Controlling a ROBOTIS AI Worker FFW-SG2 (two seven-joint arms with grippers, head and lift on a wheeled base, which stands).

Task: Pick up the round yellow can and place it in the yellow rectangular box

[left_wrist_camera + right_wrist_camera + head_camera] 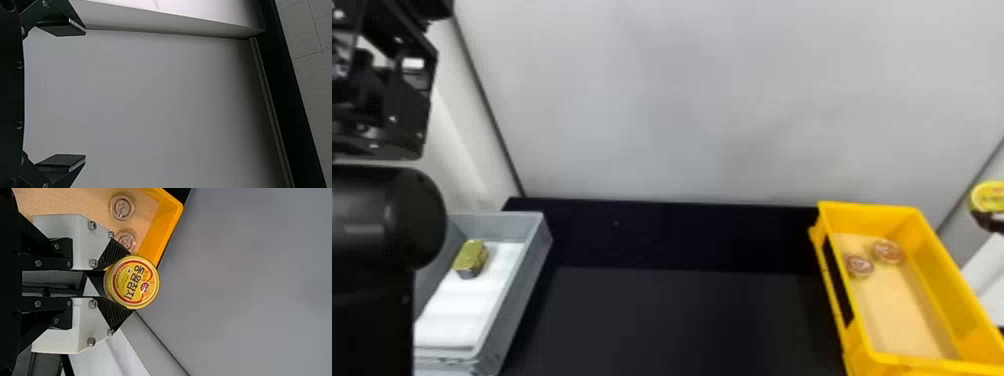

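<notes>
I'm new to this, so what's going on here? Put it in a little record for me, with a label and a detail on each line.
held thing: round yellow can
held by: right gripper, fingers closed on the can
left gripper: fingers apart, nothing between them
yellow rectangular box: at the right, two small round containers inside
gray bin: at the left, gold-topped tin inside
task state: can not yet in the box
</notes>
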